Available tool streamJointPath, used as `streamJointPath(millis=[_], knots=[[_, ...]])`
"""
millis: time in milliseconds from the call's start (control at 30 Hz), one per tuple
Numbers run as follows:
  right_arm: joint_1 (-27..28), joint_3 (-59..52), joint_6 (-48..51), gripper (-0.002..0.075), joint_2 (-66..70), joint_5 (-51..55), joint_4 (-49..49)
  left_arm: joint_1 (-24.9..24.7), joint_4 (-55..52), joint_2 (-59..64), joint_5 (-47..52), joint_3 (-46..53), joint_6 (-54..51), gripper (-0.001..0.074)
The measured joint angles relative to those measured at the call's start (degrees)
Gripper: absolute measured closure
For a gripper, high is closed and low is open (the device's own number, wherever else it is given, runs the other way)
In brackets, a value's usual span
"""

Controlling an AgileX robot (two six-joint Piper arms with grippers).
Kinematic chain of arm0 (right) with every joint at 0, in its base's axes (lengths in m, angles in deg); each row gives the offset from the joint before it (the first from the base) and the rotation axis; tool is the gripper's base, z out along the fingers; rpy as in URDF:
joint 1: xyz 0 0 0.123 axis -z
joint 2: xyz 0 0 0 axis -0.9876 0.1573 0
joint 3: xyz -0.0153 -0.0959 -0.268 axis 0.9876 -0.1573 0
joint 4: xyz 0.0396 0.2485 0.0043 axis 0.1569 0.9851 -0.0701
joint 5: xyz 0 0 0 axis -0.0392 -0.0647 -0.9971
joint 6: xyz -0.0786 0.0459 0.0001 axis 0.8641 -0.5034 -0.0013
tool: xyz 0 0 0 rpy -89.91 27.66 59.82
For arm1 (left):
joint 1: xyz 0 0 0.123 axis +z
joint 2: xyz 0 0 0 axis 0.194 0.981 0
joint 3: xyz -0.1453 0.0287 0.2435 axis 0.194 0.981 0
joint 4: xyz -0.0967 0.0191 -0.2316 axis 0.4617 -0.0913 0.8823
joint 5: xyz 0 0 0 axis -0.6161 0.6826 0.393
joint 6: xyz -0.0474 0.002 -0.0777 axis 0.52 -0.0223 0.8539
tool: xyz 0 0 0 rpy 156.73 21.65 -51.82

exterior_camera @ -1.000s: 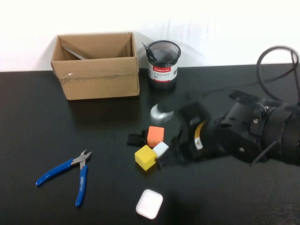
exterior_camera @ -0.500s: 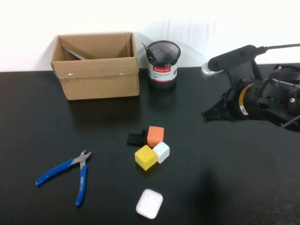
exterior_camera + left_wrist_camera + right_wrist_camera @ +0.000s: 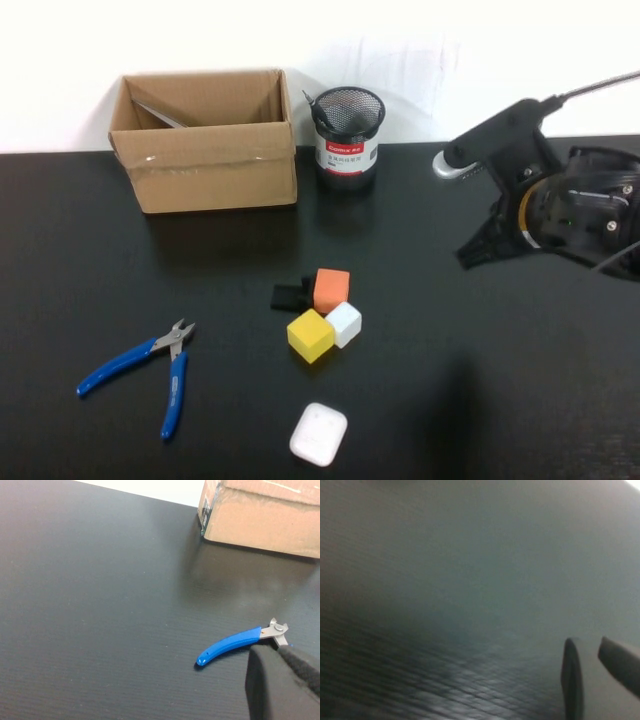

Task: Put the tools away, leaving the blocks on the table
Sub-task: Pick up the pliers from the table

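Note:
The blue-handled pliers (image 3: 150, 370) lie open on the table's front left; one handle shows in the left wrist view (image 3: 230, 643). The orange (image 3: 332, 290), yellow (image 3: 311, 335) and white (image 3: 344, 323) blocks sit bunched at the centre beside a flat black piece (image 3: 288, 297). A thin black rod (image 3: 310, 102) leans in the mesh cup (image 3: 349, 137). A grey metal strip (image 3: 160, 112) shows inside the cardboard box (image 3: 205, 140); no red handles show. The screwdriver is out of view. My right gripper (image 3: 472, 254) (image 3: 587, 642) is open and empty at the right. My left gripper (image 3: 280, 680) is shut, well above the table.
A white rounded-square case (image 3: 319, 434) lies at the front centre. The black table (image 3: 80, 250) is bare between box and pliers. The box and cup stand against the back wall. The right arm's body (image 3: 575, 210) fills the right side.
My right arm has pulled away from the blocks, moving right and back. The blocks, pliers and case have not moved.

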Motion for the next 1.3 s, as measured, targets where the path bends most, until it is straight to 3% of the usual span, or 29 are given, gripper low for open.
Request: streamJointPath(millis=[167,533,733,1067,1300], knots=[[0.0,-0.2,-0.4,0.0701,-4.7,-1.5,-4.8,0.0,0.0,0.0,0.0,0.0,0.0,0.0735],[3.3,-16.3,-14.7,0.0701,-23.9,-23.7,-12.2,0.0,0.0,0.0,0.0,0.0,0.0,0.0735],[10.7,-30.4,-22.5,0.0701,-39.7,-26.2,-12.4,0.0,0.0,0.0,0.0,0.0,0.0,0.0735],[29.2,-52.1,-26.3,0.0701,-71.9,-27.3,-13.7,0.0,0.0,0.0,0.0,0.0,0.0,0.0735],[32.9,-63.8,-27.0,0.0701,-89.1,-29.8,-16.5,0.0,0.0,0.0,0.0,0.0,0.0,0.0735]])
